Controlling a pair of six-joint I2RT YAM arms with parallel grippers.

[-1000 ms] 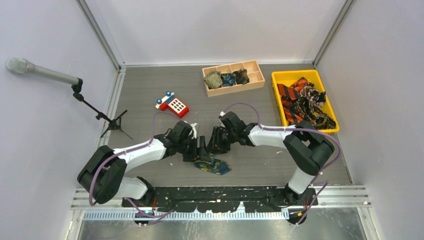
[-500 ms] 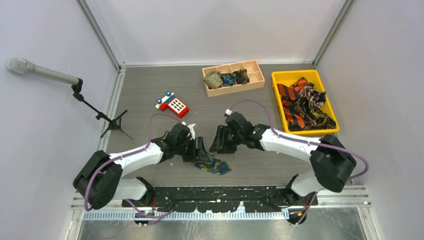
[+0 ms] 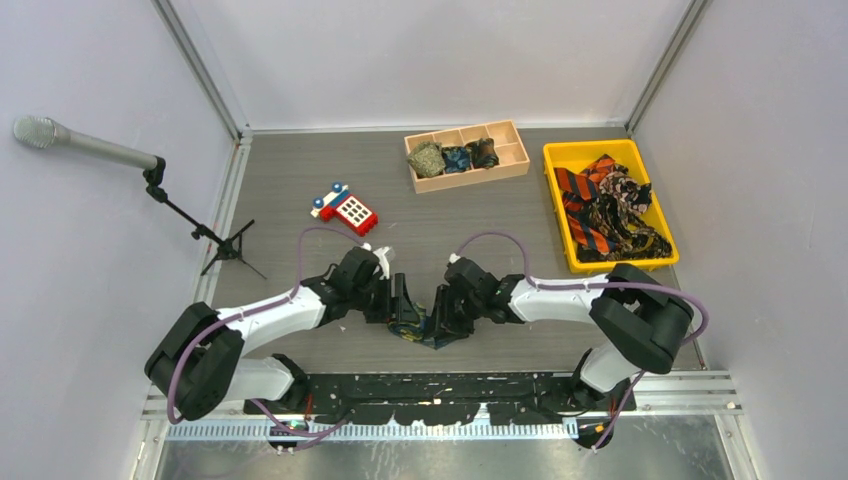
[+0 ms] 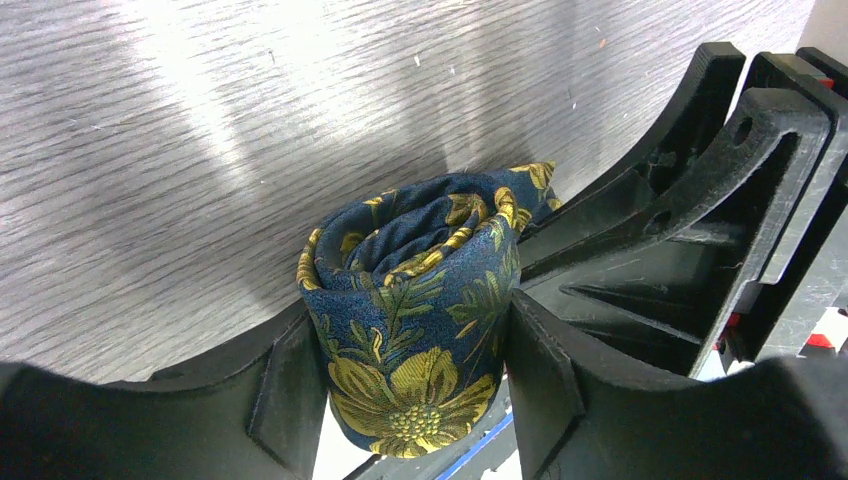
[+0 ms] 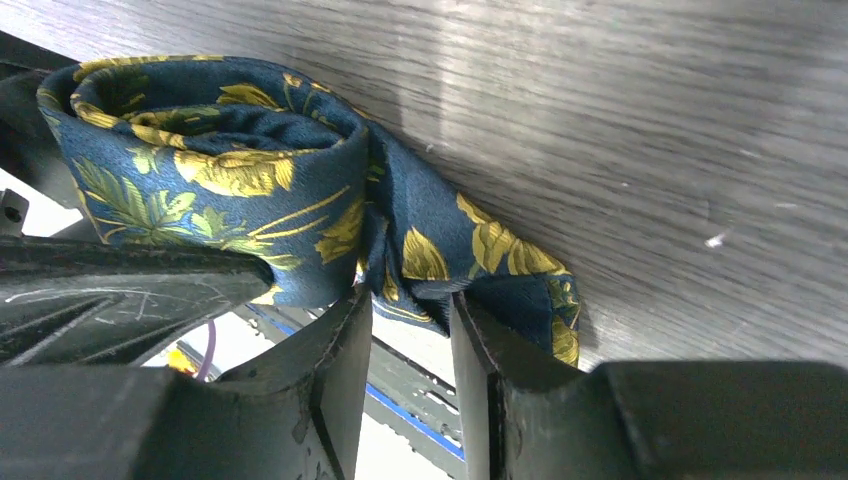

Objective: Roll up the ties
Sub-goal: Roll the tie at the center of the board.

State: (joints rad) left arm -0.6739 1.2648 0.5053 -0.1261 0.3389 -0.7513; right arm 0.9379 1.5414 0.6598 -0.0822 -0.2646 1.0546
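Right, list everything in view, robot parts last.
navy tie: 1, navy with gold flowers, coiled between both grippers
wooden tray: 1, light wood, far centre
rolled ties: 3, olive, blue and dark, one per tray compartment
yellow bin: 1, yellow, far right
loose ties: count unclear, orange-black striped and dark patterned, heaped in the bin
toy phone: 1, red and blue with white keypad, left of centre
microphone: 1, grey on black stand, far left
left gripper: 1, black, clamped on the coil
right gripper: 1, black, open around the tie's loose tail

Rolled tie (image 4: 410,340) on table (image 4: 150,150)
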